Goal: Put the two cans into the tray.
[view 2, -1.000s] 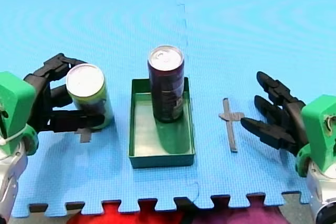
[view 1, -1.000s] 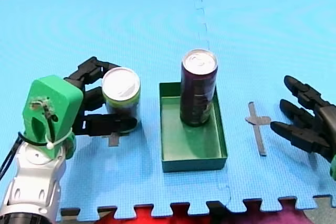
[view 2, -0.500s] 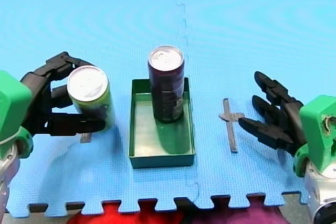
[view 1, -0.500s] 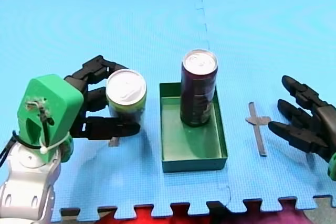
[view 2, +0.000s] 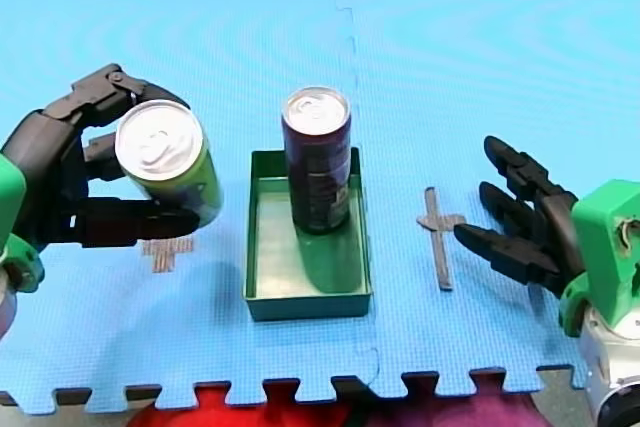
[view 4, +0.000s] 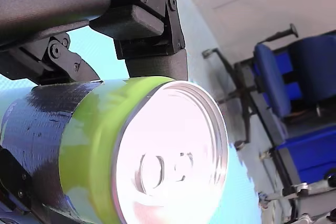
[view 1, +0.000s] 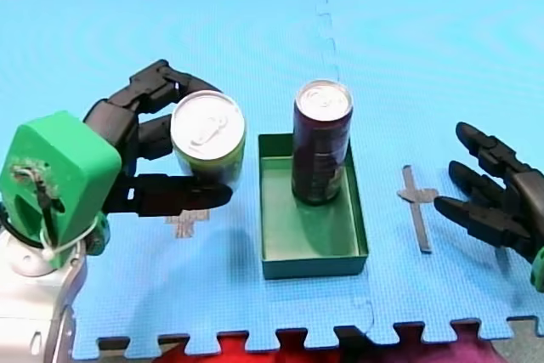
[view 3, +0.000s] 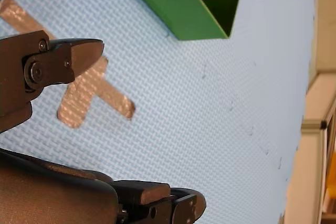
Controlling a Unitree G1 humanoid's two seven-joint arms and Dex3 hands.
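Note:
My left hand (view 1: pixel 157 150) is shut on a green can with a silver top (view 1: pixel 209 140), holding it raised above the blue mat, left of the green tray (view 1: pixel 314 244). The can tilts a little. The second wrist view shows this can (view 4: pixel 131 156) close up between the black fingers (view 4: pixel 142 19). A dark purple can (view 1: pixel 321 144) stands upright in the far part of the tray. My right hand (view 1: pixel 493 201) is open at the right, beside a grey tape cross (view 1: pixel 416 206).
A second tape cross (view 2: pixel 160 250) lies on the mat under the lifted can. The blue foam mat (view 1: pixel 382 57) stretches far behind the tray. The mat's toothed front edge runs along the bottom, with red and purple floor beyond.
The left hand has lifted the green can off its tape cross and carried it up and slightly toward the tray. The right hand has hardly moved.

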